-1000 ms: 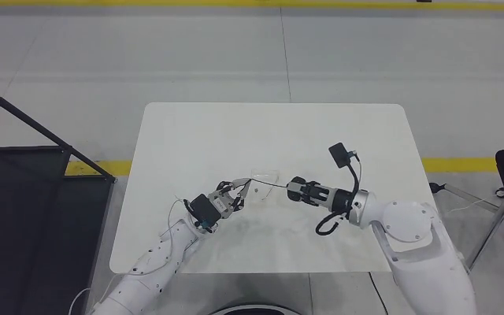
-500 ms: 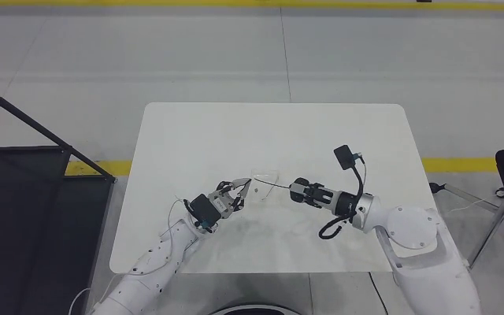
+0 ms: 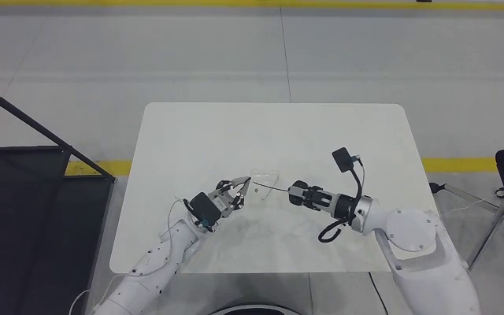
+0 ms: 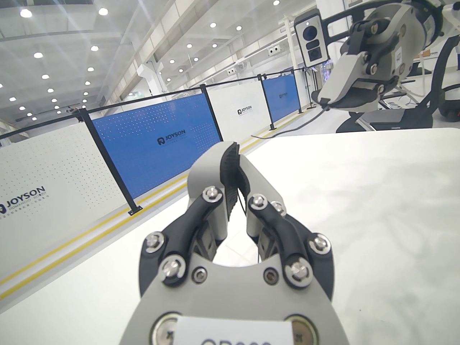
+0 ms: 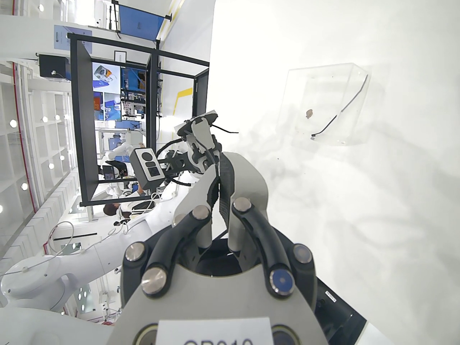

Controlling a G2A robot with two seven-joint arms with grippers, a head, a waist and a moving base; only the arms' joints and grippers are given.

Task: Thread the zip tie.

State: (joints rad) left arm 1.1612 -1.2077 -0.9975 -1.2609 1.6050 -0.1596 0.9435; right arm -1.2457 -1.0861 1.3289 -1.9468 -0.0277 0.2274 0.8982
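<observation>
While right gripper (image 3: pixel 291 190) pinches it, zip tie (image 3: pixel 270 186) points toward left gripper.

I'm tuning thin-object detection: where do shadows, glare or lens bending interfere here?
Right wrist view: soft grey shadows mottle the table beside the clear box. Left wrist view: ceiling lamps streak, railings curve. Top view: even light, only faint shadows.
</observation>
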